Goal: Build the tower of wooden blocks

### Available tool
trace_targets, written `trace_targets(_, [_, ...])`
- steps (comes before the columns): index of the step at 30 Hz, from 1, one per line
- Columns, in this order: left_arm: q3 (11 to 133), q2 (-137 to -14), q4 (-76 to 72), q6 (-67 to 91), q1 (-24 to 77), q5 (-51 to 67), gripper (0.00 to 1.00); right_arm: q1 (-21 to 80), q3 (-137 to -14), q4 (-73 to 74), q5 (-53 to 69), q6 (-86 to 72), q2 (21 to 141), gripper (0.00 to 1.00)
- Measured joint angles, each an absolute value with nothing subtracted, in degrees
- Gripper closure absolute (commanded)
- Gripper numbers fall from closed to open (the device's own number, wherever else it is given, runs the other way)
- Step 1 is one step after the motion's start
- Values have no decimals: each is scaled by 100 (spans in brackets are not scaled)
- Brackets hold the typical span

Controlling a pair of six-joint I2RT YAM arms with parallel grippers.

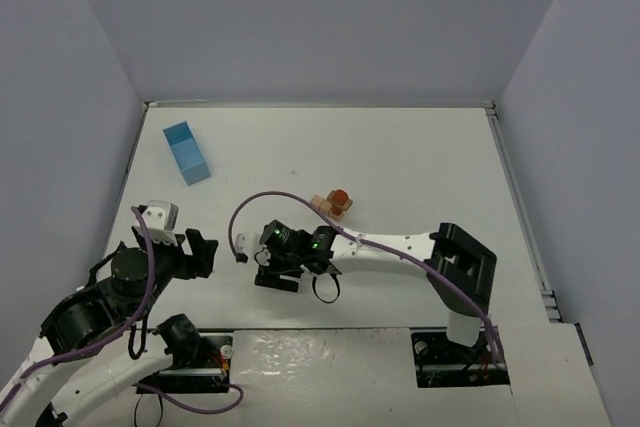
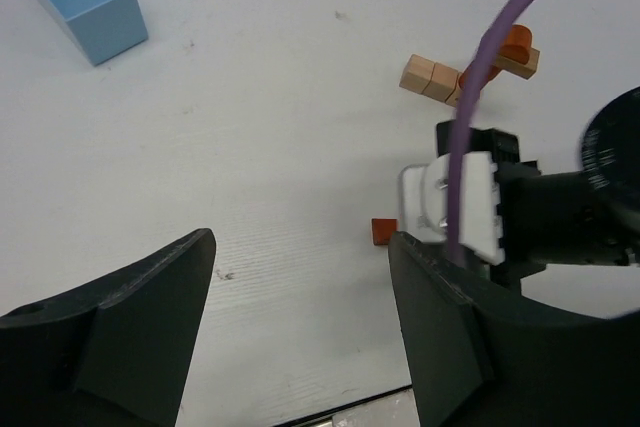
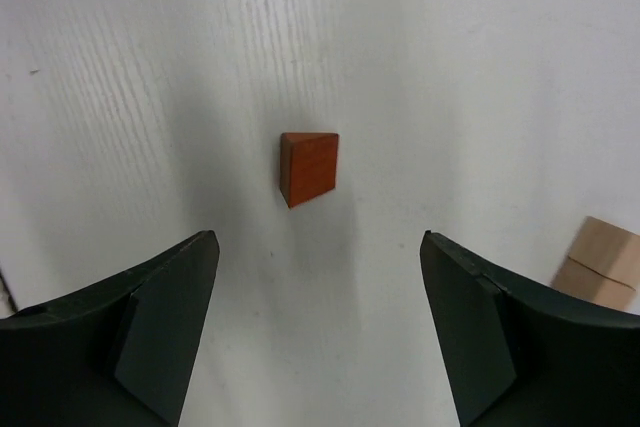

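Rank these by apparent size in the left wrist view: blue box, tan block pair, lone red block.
1. blue box: clearly the largest, even though the frame edge cuts it off.
2. tan block pair.
3. red block: the smallest, though its right edge may be hidden.

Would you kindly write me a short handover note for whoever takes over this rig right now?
Left end effector: open, empty, above the table.
Right end effector: open, hovering above a reddish-brown wedge block that lies flat, not gripped.
Block cluster: tan and reddish pieces grouped mid-table, apart from the wedge; exact stacking unclear.
Light-blue box: far left, apart from the blocks.
Done: at most a low start of the tower.
Left: the wedge probably still has to join the cluster.
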State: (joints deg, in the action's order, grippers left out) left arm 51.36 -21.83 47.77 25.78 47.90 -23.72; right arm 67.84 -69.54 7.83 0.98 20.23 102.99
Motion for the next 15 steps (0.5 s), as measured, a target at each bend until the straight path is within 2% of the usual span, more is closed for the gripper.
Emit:
trace_targets(6, [5417, -2694, 4751, 2200, 4790, -2050, 30, 6341, -6729, 790, 179, 1686, 8438, 1])
trace_targets(12, [5440, -3624, 4459, 1775, 4787, -1403, 29, 5296, -6473, 896, -45, 1236, 6789, 0])
trace_targets(15, [5403, -4154, 4245, 1476, 4754, -902, 29, 5046, -6400, 952, -276, 1063, 6381, 0])
